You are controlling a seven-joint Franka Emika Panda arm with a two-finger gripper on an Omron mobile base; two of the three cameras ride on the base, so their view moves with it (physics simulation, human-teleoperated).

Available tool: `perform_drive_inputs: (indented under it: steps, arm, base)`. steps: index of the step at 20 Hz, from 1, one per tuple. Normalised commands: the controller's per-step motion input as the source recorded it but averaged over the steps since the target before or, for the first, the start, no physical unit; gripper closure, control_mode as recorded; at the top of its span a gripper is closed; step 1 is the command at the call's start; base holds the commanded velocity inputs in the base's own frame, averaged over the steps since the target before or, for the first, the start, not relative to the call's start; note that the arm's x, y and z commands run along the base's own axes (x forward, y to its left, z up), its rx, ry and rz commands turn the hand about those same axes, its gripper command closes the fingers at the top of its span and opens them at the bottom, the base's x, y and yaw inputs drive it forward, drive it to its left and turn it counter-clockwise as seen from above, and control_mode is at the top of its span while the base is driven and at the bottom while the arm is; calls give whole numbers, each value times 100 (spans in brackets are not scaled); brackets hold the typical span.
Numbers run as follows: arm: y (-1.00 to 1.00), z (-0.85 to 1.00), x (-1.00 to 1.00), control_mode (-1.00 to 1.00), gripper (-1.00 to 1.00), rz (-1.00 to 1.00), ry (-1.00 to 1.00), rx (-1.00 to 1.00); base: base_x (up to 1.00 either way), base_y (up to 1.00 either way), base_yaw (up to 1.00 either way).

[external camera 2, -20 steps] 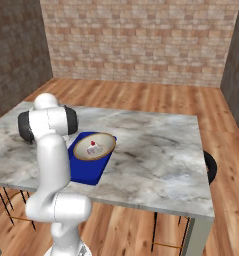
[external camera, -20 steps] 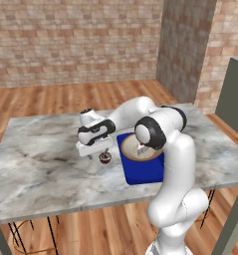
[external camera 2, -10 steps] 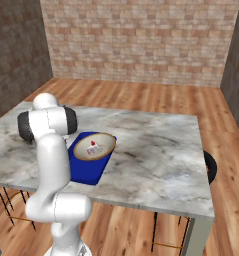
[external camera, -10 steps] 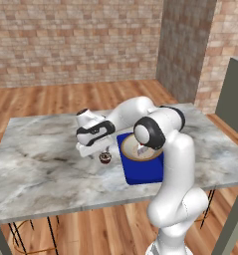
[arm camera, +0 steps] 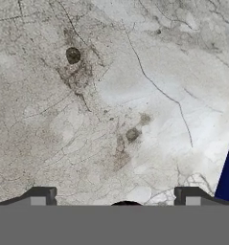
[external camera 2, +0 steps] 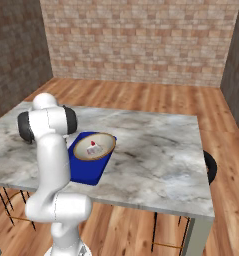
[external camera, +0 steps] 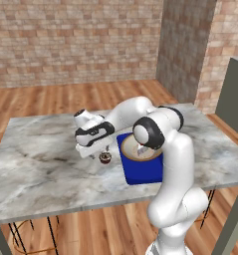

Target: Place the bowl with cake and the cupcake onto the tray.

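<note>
The bowl with cake point(external camera 2: 94, 146) is already sitting on the tray point(external camera 2: 84, 170), lying flat on it, so that half of the job looks done. The cupcake point(external camera: 105, 158) is resting on the marble counter point(external camera: 36, 169), just beside the tray's edge and not yet on it.

The hand point(external camera: 103, 152) is hanging directly over the cupcake, fingers pointing down and spread wide. In the hand view the fingertips point(arm camera: 39, 196) are standing well apart, with the cupcake's dark top point(arm camera: 126, 204) peeking up between them and a sliver of the blue tray off to one side.

Remaining, as I judge it: pinching the cupcake, lifting it, and carrying it sideways onto the tray.
</note>
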Motion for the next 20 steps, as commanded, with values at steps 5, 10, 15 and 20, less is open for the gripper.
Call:
perform_drive_inputs:
  steps: [5, 10, 15, 20]
  arm:
    - [-26, -42, -19, -100, -100, 5, 0, 0]
    - [-34, -44, -26, -100, -100, 6, 0, 0]
    - [-25, -48, -56, -100, -100, 7, 0, 0]
    - [-24, -50, -64, -100, -100, 9, 0, 2]
  base:
    - [0, 0, 0]
    - [0, 0, 0]
    - [0, 0, 0]
    - [0, 0, 0]
